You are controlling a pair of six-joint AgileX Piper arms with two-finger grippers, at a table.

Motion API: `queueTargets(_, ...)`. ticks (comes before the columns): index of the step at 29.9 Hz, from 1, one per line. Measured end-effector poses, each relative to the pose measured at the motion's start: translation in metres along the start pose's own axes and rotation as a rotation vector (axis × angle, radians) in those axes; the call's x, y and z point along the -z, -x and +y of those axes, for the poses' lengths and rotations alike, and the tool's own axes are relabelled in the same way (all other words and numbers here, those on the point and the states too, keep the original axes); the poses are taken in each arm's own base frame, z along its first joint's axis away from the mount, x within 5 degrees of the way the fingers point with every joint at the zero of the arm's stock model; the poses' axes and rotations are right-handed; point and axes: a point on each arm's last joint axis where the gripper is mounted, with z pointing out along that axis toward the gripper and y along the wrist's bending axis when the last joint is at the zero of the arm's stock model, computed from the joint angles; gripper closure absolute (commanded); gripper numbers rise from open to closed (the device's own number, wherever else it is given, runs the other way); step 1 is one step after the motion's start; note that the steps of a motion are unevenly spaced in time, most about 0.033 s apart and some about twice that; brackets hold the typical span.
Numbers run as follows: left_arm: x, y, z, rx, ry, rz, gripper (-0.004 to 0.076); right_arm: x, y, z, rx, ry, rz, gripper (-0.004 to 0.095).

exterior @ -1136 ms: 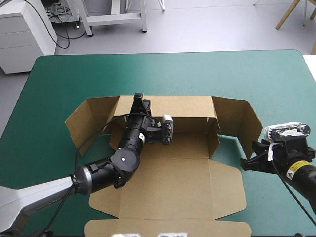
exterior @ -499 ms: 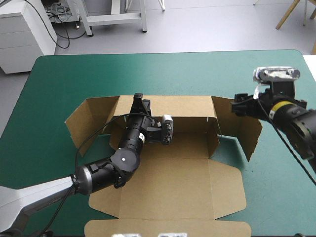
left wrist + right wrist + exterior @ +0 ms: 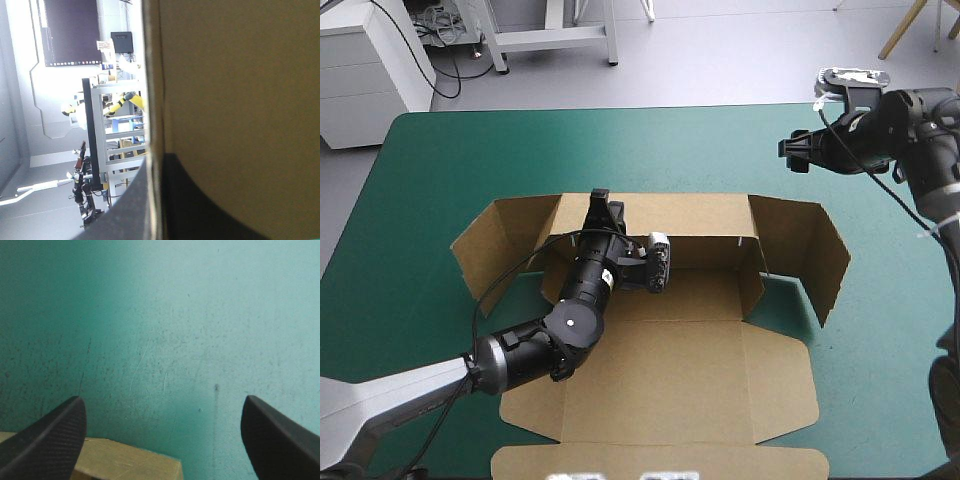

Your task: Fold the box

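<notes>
Left gripper [image 3: 601, 203] pinches the far wall of the brown box [image 3: 660, 370], its black fingers [image 3: 200, 220] clamped together on the board's top edge. The box sits mid-table on the teal-green cover [image 3: 450, 150], far wall and end flaps raised, lid flat toward the near edge. At far right, the right gripper [image 3: 790, 152] hovers over bare cover beyond the box's right flap, fingers spread apart.

High view: from above and behind, down over the table [image 3: 440, 150]; left wrist: tight against the box [image 3: 240, 75] wall. Right wrist: close over the cover [image 3: 175, 340]; all share the box.
</notes>
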Motion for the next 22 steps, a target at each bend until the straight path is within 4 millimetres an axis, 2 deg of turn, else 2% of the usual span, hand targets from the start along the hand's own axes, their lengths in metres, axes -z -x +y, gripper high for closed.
queueTargets(6,0.0,0.0,0.0,0.0,0.001,0.001,0.0734,-0.05,0.004,-0.01,-0.01,0.047,0.157,0.0129)
queueTargets(10,0.0,-0.001,0.0,0.0,0.004,0.007,0.0734,-0.065,-0.003,-0.011,-0.003,0.062,0.206,0.013)
queueTargets(16,0.0,-0.001,0.001,0.0,0.007,0.013,0.0734,-0.071,-0.021,-0.012,0.018,0.064,0.27,0.013)
queueTargets(22,0.0,-0.002,0.001,0.0,0.01,0.019,0.0734,-0.049,-0.038,-0.01,0.035,0.08,0.262,0.0129)
